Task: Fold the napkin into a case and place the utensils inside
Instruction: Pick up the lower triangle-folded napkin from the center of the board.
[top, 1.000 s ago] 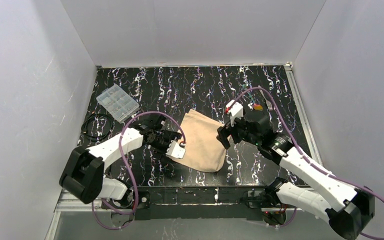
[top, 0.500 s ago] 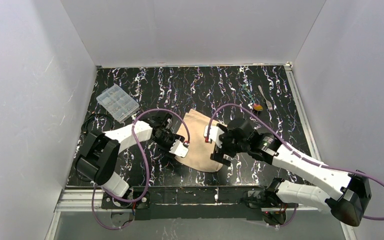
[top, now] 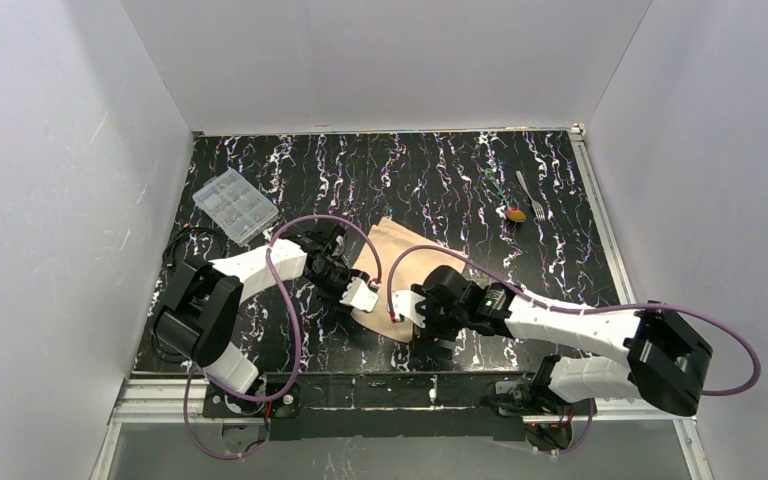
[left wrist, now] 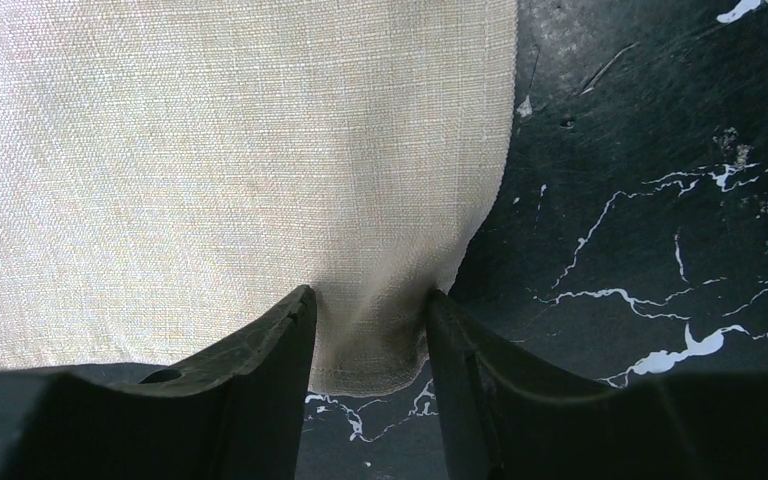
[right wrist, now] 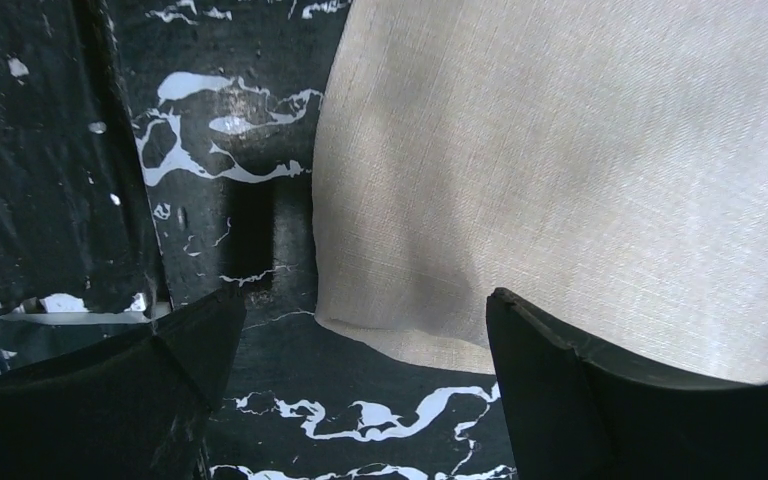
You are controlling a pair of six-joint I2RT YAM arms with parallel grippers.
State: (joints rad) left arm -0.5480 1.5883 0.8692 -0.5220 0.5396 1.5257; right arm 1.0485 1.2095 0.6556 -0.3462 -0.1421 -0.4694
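Observation:
The tan napkin lies folded on the black marbled table. In the left wrist view a corner of the napkin bunches between the two dark fingers, and my left gripper is shut on that corner at the cloth's left edge. My right gripper stands open, low at the near corner of the napkin, with one finger above the cloth and the other above bare table. The silver fork and the orange-bowled spoon lie at the far right. No case shape shows.
A clear plastic compartment box sits at the far left, with a coil of black cable just in front of it. White walls close in three sides. Purple cables loop over both arms.
My right arm has swung from the napkin's right side down and left to its near corner. The left jaws have narrowed onto the cloth's left corner.

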